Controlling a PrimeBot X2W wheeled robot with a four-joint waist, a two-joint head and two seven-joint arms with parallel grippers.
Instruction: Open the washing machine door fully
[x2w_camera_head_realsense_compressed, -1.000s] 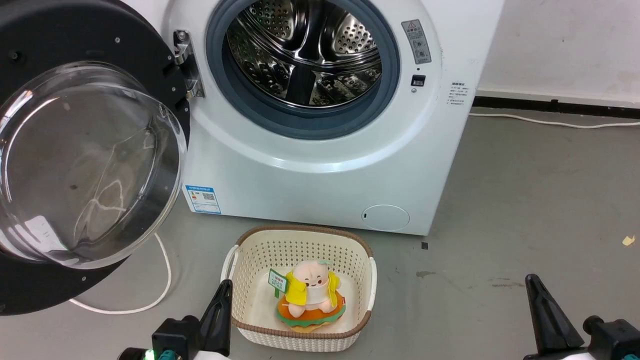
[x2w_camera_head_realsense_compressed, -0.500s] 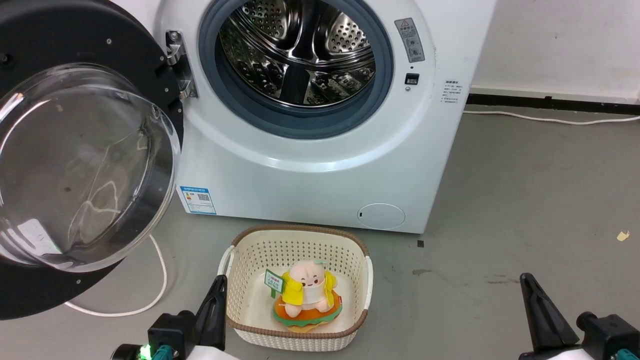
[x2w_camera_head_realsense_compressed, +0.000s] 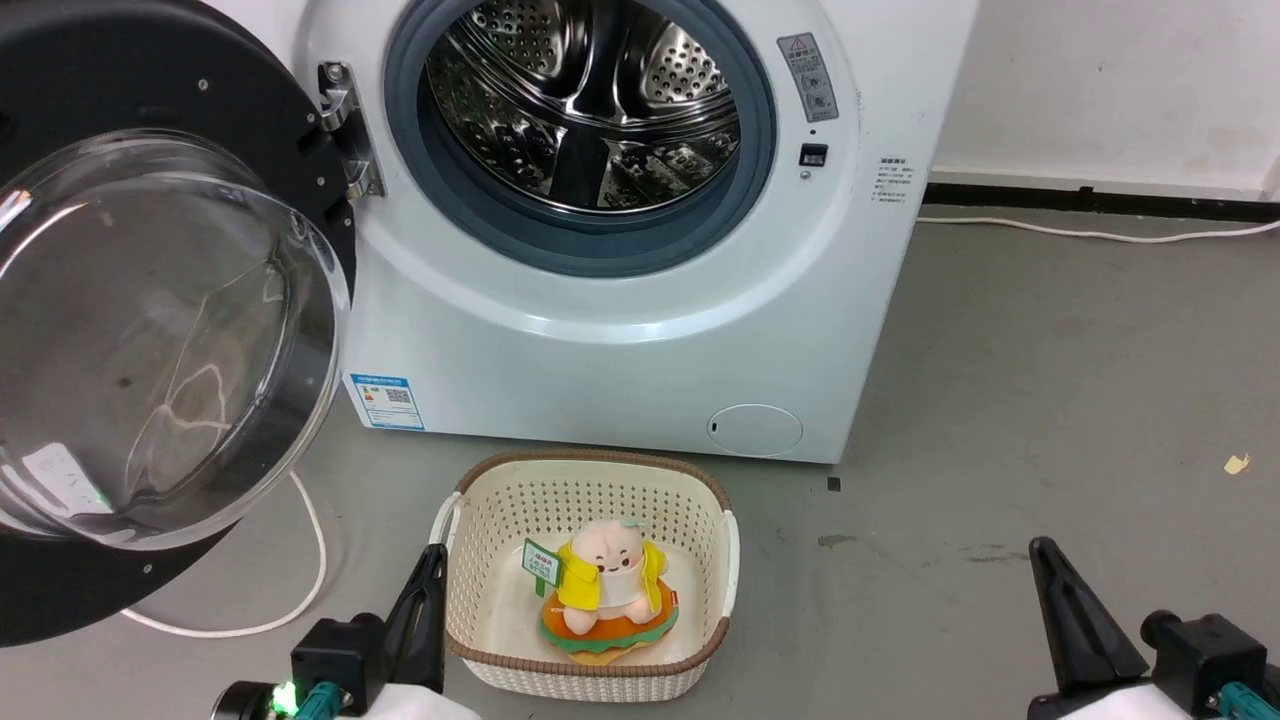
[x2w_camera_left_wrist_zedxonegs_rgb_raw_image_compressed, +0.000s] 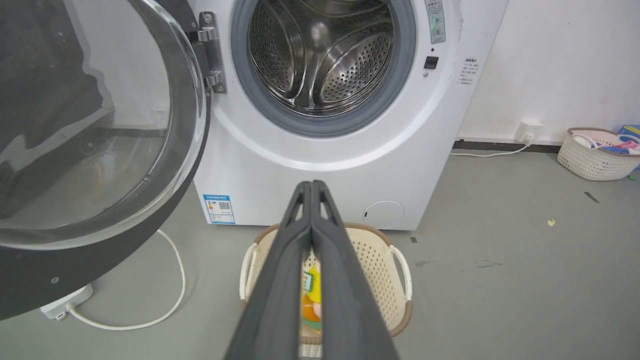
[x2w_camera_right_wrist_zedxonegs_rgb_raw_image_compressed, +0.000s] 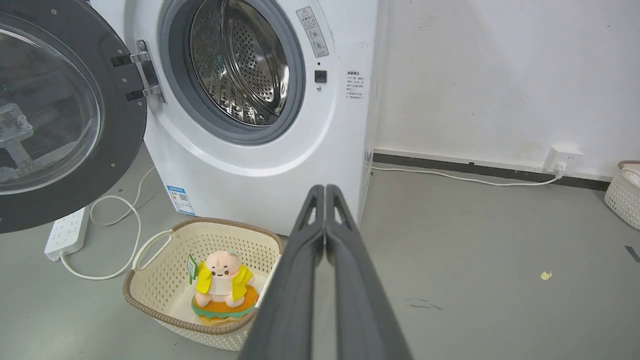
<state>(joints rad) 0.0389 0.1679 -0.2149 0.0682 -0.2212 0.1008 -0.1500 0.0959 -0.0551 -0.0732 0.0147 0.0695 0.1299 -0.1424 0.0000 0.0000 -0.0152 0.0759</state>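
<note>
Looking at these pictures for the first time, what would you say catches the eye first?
The big black door, its glass bulging out, stands wide open at the left. Beside it the steel drum gapes in the white machine. On the floor in front, a cream basket holds a plush toy.

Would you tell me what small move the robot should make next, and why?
Probably raise the left gripper to the washing machine door, at its lower rim, and nudge it back to its stop. The door hangs wide on its hinge, drum exposed, while that gripper and the right gripper sit shut and low, touching nothing.
</note>
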